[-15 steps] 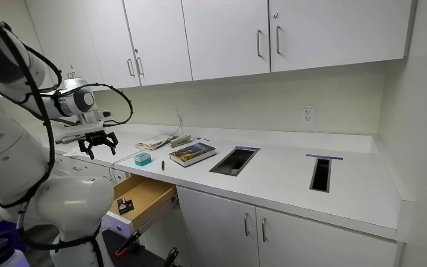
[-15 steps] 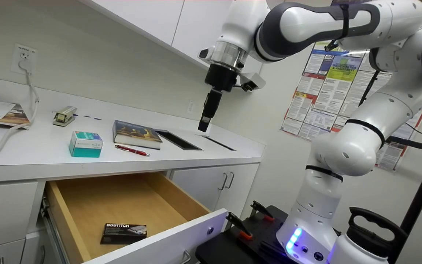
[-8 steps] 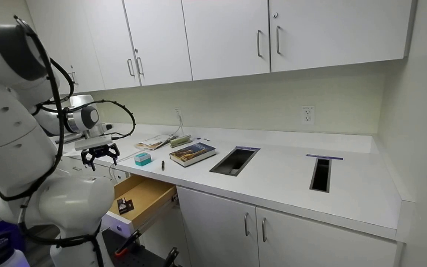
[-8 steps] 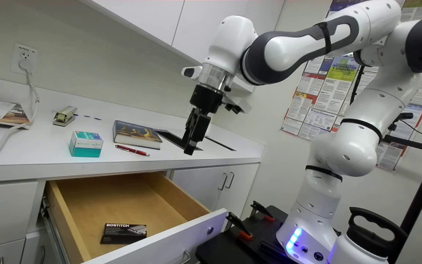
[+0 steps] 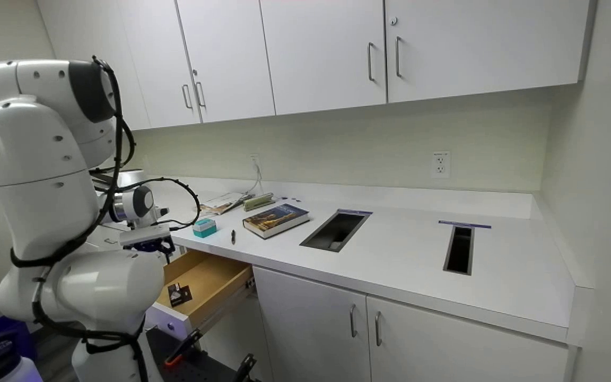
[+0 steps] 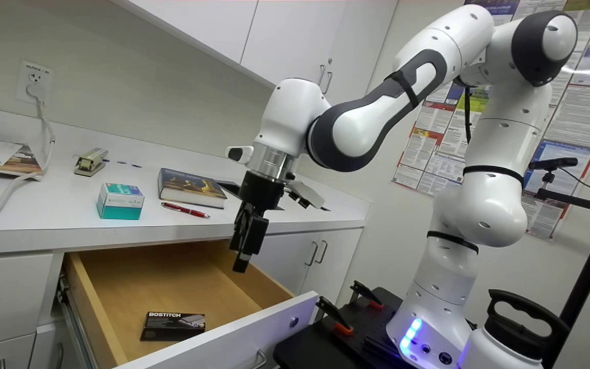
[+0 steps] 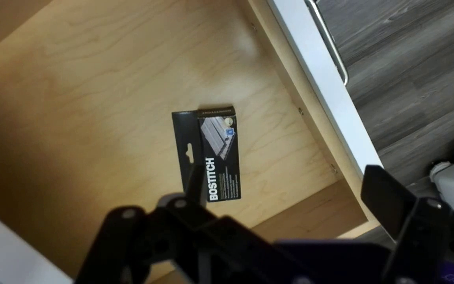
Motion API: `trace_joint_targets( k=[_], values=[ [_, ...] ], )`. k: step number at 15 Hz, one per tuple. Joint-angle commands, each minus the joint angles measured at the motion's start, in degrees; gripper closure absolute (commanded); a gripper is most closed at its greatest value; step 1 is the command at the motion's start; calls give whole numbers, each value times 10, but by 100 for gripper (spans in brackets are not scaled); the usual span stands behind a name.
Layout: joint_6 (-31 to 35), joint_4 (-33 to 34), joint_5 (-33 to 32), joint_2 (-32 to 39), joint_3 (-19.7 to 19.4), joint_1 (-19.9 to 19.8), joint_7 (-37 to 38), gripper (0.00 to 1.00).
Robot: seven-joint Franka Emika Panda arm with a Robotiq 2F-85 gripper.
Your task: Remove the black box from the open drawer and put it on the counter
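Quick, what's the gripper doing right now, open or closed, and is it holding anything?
Gripper: open, fingers spread, holding nothing; the black box lies in the drawer.

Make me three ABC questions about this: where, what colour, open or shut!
1. Where is the flat black cardboard box?
A) on the white countertop
B) in the pale wooden drawer
C) inside a white cupboard

2. What colour is the slim pen?
A) green
B) yellow
C) red

3. How are the robot's black jaws?
A) wide apart
B) pressed together
C) pinching the box

1: B, the wrist view shows it there.
2: C, red in an exterior view.
3: A, the wrist view shows a gap.
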Motion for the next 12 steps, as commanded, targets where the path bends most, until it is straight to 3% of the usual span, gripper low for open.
trace_joint_targets(
  k=[1,8,12],
  values=[
    [52,23,-30,73,10,-11,21,0],
    [84,71,-204,172,-42,21,168,0],
    [84,112,-241,221,-63,38,202,0]
  ],
)
